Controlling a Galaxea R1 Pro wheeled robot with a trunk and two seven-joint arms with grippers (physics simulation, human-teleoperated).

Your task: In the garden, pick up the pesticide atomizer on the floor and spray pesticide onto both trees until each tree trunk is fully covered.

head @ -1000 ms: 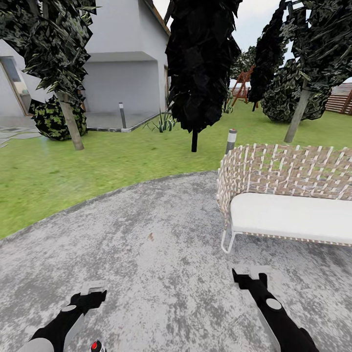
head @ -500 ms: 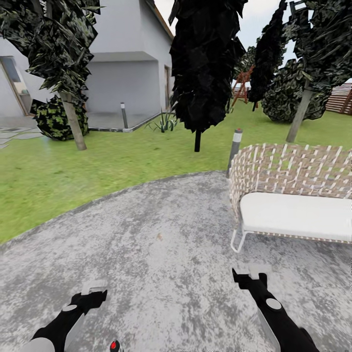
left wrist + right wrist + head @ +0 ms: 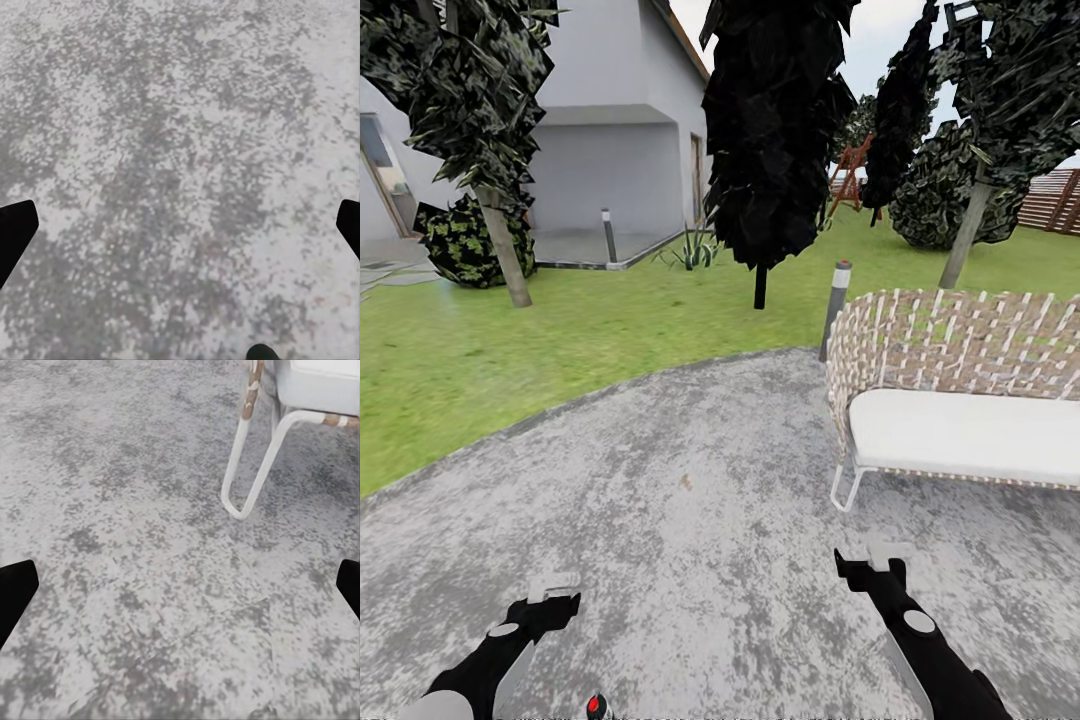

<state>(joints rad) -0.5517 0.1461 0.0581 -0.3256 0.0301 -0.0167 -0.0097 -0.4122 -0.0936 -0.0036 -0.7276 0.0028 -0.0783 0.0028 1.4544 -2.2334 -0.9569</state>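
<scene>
Nearest, both black arms are reaching forward and low over the floor. The left gripper is hanging over bare paving, and in the left wrist view its dark fingertips are sitting wide apart at the frame's edges, holding nothing. The right gripper is likewise spread wide and empty, pointing toward the white metal leg of a woven bench. Just beside the left forearm, the red top of the pesticide atomizer is peeking up at the picture's lower edge; its label is too small to read. Farther off, a grey bollard light is standing behind the bench. Beyond, several tree trunks are rising from the lawn, with a white house behind.
</scene>
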